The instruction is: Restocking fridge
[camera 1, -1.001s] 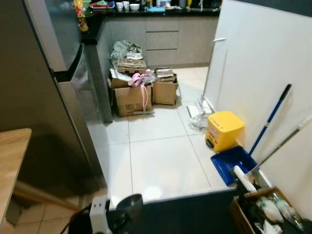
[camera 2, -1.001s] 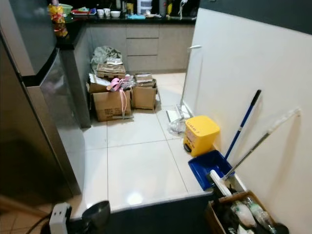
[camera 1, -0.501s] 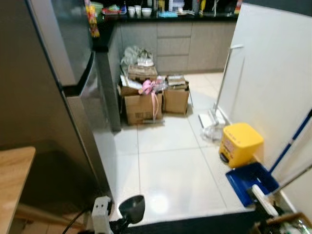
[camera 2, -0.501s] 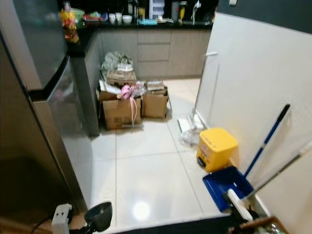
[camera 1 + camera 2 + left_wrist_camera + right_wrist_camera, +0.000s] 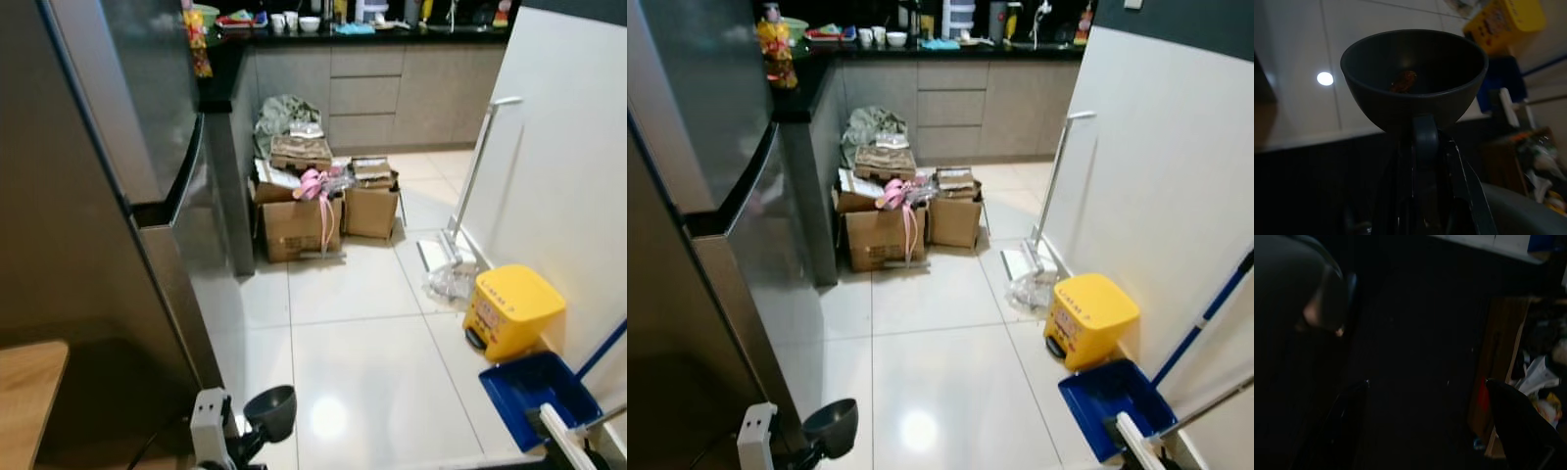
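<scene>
Since a second ago the head camera has swung leftward and forward, so the whole kitchen slides right in the eye views, the dark mat along the lower edge is gone and more of the fridge door shows, while the bowl sits at the same low spot. Left claw [image 5: 1422, 147] is closed on the base of one dark grey bowl [image 5: 1413, 78], a black finger [image 5: 1424, 142] lapped up its near wall; inside the bowl lies a single small reddish-brown scrap [image 5: 1403, 81], too dim to name. Right claw [image 5: 1425, 426] hangs in shadow with its two fingers spread wide and nothing between them. Beside the left claw, on its left, rises the grey two-door fridge [image 5: 118, 196], both doors shut, with the wooden tabletop [image 5: 24, 397] corner lower still. Ahead of the claw across the white tiled floor [image 5: 362, 382] stand two cardboard boxes [image 5: 294, 220] heaped with papers and a pink ribbon; their printing is too small to read. Off to its right are one yellow bin [image 5: 511, 311] with an unreadable dark label, one blue dustpan [image 5: 534, 392] and a white mop [image 5: 465, 211] against the white wall. Farthest away, the kitchen counter [image 5: 372, 34] carries cups and bottles, too small to count.
</scene>
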You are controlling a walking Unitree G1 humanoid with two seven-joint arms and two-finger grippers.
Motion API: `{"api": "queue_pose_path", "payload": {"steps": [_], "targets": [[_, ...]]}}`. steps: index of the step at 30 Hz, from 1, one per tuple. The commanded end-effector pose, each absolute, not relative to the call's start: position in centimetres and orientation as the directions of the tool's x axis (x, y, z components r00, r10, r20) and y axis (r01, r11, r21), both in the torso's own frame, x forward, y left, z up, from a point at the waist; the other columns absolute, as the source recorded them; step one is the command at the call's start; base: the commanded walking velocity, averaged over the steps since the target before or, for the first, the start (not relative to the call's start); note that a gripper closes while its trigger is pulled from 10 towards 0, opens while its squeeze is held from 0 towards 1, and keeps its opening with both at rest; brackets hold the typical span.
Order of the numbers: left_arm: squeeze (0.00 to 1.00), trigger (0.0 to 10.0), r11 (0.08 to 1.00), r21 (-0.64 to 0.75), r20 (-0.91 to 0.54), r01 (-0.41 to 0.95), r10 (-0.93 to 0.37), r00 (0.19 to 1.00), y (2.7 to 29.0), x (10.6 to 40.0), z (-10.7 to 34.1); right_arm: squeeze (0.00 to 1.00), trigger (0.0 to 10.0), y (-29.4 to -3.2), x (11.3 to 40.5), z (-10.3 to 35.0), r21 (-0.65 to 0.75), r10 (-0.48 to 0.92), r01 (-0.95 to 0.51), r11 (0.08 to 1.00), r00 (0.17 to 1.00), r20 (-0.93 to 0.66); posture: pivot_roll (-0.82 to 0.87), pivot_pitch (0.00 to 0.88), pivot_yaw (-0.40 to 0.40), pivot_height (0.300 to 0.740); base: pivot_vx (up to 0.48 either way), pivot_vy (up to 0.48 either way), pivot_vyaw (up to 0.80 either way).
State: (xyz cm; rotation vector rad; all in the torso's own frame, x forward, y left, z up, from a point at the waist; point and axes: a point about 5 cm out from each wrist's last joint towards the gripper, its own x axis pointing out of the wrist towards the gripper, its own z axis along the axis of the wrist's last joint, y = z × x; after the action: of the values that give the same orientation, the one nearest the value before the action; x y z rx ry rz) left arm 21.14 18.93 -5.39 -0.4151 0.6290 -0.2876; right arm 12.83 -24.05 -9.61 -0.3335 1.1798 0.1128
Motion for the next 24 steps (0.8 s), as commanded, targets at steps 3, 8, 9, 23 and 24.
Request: {"api": "queue_pose_path", "payload": {"steps": [3,8,9,23,24], "targets": [[0.00,10.0,0.897,-0.427,-0.519,0.117,-0.349,0.780,19.04,21.23,-5.41,0.00,10.0,-24.32,12.95,-9.50,-0.195,-0.094,-0.230,0.953,0.389,-0.917,-0.11,0.000,0.025,0.740,0.000,0.000,0.00],[0.00,10.0,0.907,-0.407,-0.527,0.104,-0.327,0.785,19.14,21.25,-5.44,0.00,10.0,-24.15,12.85,-9.55,-0.156,-0.062,-0.212,0.965,0.391,-0.918,-0.11,0.000,0.023,0.740,0.000,0.000,0.21],[0.00,10.0,0.909,-0.404,-0.529,0.103,-0.324,0.784,19.13,21.25,-5.46,0.00,10.0,-24.13,12.86,-9.55,-0.154,-0.059,-0.218,0.964,0.390,-0.919,-0.11,0.000,0.018,0.740,0.000,0.000,0.76],[0.00,10.0,0.927,-0.358,-0.570,0.109,-0.309,0.762,18.93,20.56,-5.99,0.00,10.0,-24.11,12.83,-9.55,-0.156,-0.064,-0.202,0.967,0.399,-0.915,-0.11,0.000,0.021,0.740,0.000,0.000,0.76],[0.00,10.0,0.926,-0.361,-0.568,0.107,-0.310,0.763,18.90,20.56,-5.99,0.00,10.0,-24.12,12.85,-9.55,-0.156,-0.064,-0.203,0.967,0.399,-0.915,-0.11,0.000,0.021,0.740,0.000,0.000,0.76]]}}
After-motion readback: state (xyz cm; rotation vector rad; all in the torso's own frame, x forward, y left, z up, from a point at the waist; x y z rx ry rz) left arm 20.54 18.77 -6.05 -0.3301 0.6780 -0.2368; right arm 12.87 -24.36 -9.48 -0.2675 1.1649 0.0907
